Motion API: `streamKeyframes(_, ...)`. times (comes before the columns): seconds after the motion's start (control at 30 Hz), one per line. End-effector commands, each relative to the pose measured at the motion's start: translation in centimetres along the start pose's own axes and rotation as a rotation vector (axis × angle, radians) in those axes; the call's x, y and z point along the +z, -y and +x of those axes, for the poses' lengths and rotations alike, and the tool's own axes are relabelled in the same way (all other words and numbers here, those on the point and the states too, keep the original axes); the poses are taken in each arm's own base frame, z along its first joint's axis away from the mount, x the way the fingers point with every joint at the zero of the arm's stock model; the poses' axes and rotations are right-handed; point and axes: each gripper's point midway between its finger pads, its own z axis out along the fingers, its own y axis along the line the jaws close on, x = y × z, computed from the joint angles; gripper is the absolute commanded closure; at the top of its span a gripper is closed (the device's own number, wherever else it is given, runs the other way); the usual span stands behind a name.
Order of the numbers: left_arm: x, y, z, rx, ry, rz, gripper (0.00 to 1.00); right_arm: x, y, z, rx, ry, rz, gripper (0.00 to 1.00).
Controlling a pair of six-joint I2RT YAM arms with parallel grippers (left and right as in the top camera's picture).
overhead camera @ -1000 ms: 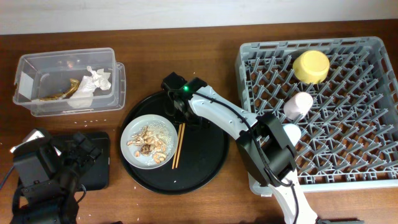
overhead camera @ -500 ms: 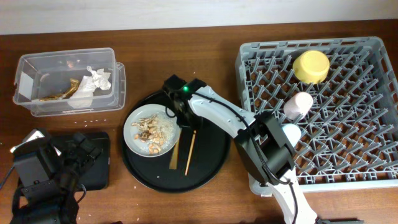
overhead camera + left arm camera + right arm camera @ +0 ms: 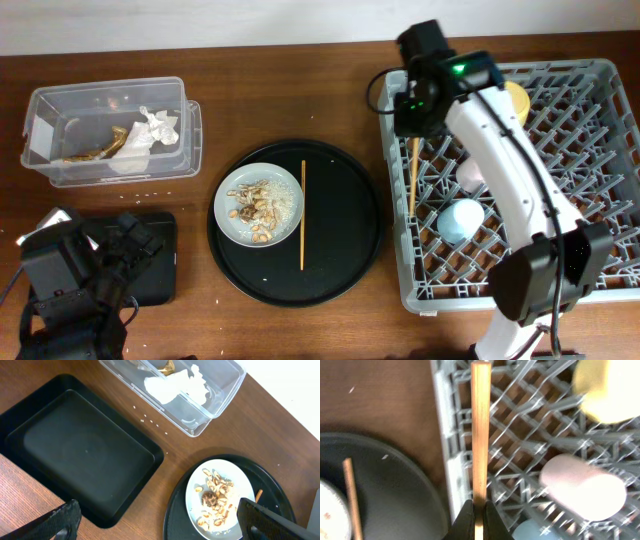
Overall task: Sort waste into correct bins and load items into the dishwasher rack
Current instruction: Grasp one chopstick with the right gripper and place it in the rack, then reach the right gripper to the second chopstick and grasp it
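The right gripper (image 3: 480,510) is clamped on one chopstick (image 3: 481,435), a thin, straight stick of pale wood, holding it over the left side of the grey rack (image 3: 590,200) (close to the pink cup (image 3: 478,172)). The second chopstick (image 3: 303,215) lies on the round black tray (image 3: 350,250), just beside the plate (image 3: 225,205) of tan scraps. The left gripper (image 3: 157,512) hovers with its fingers spread wide over the rectangular black tray (image 3: 75,455).

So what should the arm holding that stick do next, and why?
Probably lower it and let go: the right pincer is shut on one thin wooden chopstick over the grey pegged plastic rack. The other chopstick lies on the round black tray.
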Motion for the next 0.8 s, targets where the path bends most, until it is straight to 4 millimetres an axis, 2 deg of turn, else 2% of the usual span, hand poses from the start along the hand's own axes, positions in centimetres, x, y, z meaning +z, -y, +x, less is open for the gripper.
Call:
streamKeyframes(0.0,0.0,0.1,-0.1,0.004,0.002,0.007,0.01,1.2,3.2,-2.0,-0.029,0.030,0.040,0.96)
streamKeyframes(0.1,0.0,0.1,-0.1,0.004,0.002,0.007,0.01,2.3,2.7,-1.9,-0.048,0.000,-0.012,0.95)
streamKeyframes(0.13,0.0,0.1,-0.1,0.004,0.002,0.007,0.01,2.8,2.4,-1.7,-0.049,-0.014,-0.025,0.85)
streamKeyframes(0.2,0.0,0.1,-0.1,0.004,0.002,0.007,0.01,3.3,1.9,-1.4,-0.051,-0.034,-0.054,0.85)
streamKeyframes(0.33,0.0,0.1,-0.1,0.004,0.002,0.007,0.01,3.2,1.6,-1.1,-0.050,-0.048,-0.072,0.80)
streamKeyframes(0.4,0.0,0.1,0.0,0.004,0.001,0.006,0.01,3.2,1.2,-0.3,-0.035,-0.084,-0.096,0.80)
streamKeyframes(0.47,0.0,0.1,0.0,0.004,-0.002,0.005,0.01,2.1,-1.7,1.6,-0.056,-0.152,-0.218,0.86)
streamKeyframes(0.53,0.0,0.1,0.0,0.004,-0.002,0.005,0.01,0.4,-5.3,3.1,-0.109,-0.176,-0.319,0.85)
streamKeyframes(0.57,0.0,0.1,0.0,0.004,-0.002,0.005,0.01,-0.3,-7.8,4.2,-0.152,-0.194,-0.373,0.72)
streamKeyframes(0.6,0.0,0.1,0.0,0.004,-0.002,0.005,0.01,-0.4,-10.3,5.6,-0.121,-0.229,-0.370,0.39)
streamKeyframes(0.67,0.0,0.1,0.0,0.004,-0.002,0.005,0.01,0.0,-13.9,8.4,-0.159,-0.285,-0.371,0.34)
streamKeyframes(0.7,0.0,0.1,0.0,0.004,-0.002,0.005,0.01,0.5,-16.1,10.7,-0.250,-0.318,-0.374,0.35)
streamKeyframes(0.73,0.0,0.1,0.0,0.004,-0.002,0.005,0.01,0.6,-17.2,12.0,-0.322,-0.330,-0.378,0.36)
streamKeyframes(0.77,0.0,0.1,0.0,0.004,-0.002,0.005,0.01,1.2,-18.4,14.7,-0.389,-0.355,-0.324,0.37)
